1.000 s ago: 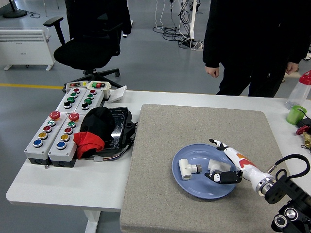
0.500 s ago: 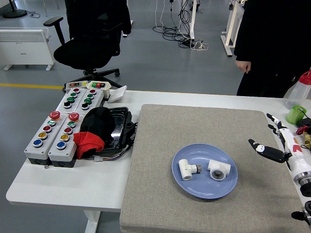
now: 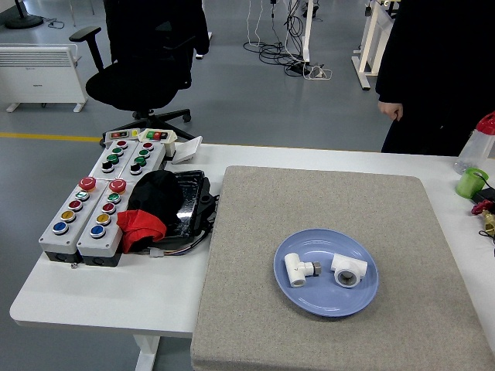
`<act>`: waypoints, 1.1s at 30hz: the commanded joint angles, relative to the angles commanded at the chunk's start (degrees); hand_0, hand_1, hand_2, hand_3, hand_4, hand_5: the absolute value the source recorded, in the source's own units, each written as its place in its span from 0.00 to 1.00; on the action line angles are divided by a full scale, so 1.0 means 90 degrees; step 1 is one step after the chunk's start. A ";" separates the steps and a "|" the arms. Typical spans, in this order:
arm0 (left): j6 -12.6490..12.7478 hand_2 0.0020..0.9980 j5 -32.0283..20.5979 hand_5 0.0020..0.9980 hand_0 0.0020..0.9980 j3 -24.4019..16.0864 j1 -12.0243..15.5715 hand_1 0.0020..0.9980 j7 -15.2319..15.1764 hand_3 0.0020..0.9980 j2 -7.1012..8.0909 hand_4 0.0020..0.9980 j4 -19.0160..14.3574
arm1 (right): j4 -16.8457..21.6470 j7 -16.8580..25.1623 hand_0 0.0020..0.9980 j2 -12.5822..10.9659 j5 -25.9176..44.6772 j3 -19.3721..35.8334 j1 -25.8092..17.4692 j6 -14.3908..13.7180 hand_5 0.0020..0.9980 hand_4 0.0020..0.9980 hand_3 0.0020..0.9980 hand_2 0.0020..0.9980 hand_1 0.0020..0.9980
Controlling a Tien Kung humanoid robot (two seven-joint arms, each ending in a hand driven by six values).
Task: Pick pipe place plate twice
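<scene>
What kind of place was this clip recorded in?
Most likely a robotics lab or workshop: push-button control boxes sit on the white table, cables trail across the grey floor, and an office chair stands behind.

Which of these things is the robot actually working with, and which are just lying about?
Job: two white pipe fittings, blue plate.

Lying about: button boxes, black and red cloth, green cup, grey mat, office chair.
</scene>
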 joint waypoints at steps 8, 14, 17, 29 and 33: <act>0.0012 0.64 -0.0032 1.00 0.66 0.0021 -0.0055 0.62 -0.0029 0.57 0.0020 0.41 0.0017 | 0.0255 -0.0359 0.72 -0.0017 0.1418 0.0400 -0.0230 0.0712 0.42 0.48 0.71 0.72 0.70; 0.0014 0.64 -0.0057 1.00 0.66 0.0040 -0.0088 0.62 -0.0023 0.57 0.0031 0.41 0.0014 | 0.0328 -0.0515 0.70 -0.0005 0.1503 0.0430 -0.0175 0.0978 0.43 0.47 0.69 0.68 0.67; 0.0013 0.64 -0.0063 1.00 0.66 0.0046 -0.0096 0.62 -0.0021 0.57 0.0035 0.41 0.0013 | 0.0339 -0.0521 0.70 -0.0001 0.1500 0.0417 -0.0158 0.1021 0.43 0.47 0.69 0.68 0.67; 0.0014 0.64 -0.0058 1.00 0.66 0.0042 -0.0116 0.62 -0.0020 0.57 0.0033 0.41 0.0015 | 0.0332 -0.0536 0.70 0.0001 0.1349 0.0401 -0.0157 0.1020 0.45 0.46 0.67 0.68 0.67; 0.0015 0.64 -0.0078 1.00 0.66 0.0057 -0.0118 0.62 -0.0020 0.57 0.0031 0.41 0.0014 | 0.0306 -0.0571 0.70 0.0004 0.1345 0.0395 -0.0153 0.1084 0.45 0.46 0.67 0.67 0.67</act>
